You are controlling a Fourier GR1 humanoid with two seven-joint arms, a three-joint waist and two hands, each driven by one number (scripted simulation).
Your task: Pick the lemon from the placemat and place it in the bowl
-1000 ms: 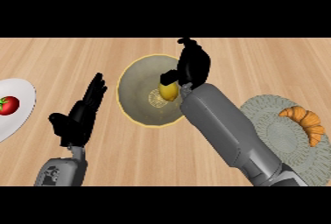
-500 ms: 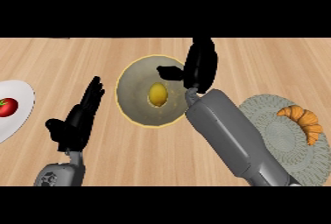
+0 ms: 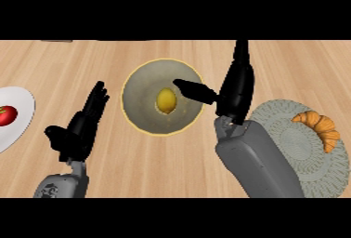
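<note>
- Lemon (image 3: 166,99): lies inside the bowl (image 3: 140,120), slightly above the bowl's centre, in the upper middle of the frame. No finger touches it.
- Right hand (image 3: 235,88): open wide, fingers straight and pointing toward the top of the frame, thumb stretched left over the bowl's right rim. It holds nothing.
- Left hand (image 3: 81,125): open, fingers up, resting at lower left of the frame; it holds nothing.
- Placemat (image 3: 302,153): at lower right, partly covered by the right forearm. A croissant (image 3: 320,128) sits on its upper right part; no lemon is on it.
- Plate (image 3: 21,122): at the left edge, carrying a tomato (image 3: 5,115); well apart from the bowl.
- Assessment: placement appears complete; the step in hand is to clear the right hand from the bowl.
- Recommendation: lift the hand upward before drawing it back toward lower right, keeping the thumb clear of the rim so the bowl is not dragged across the surface (image 3: 171,167). Avoid sweeping the forearm across the croissant.
</note>
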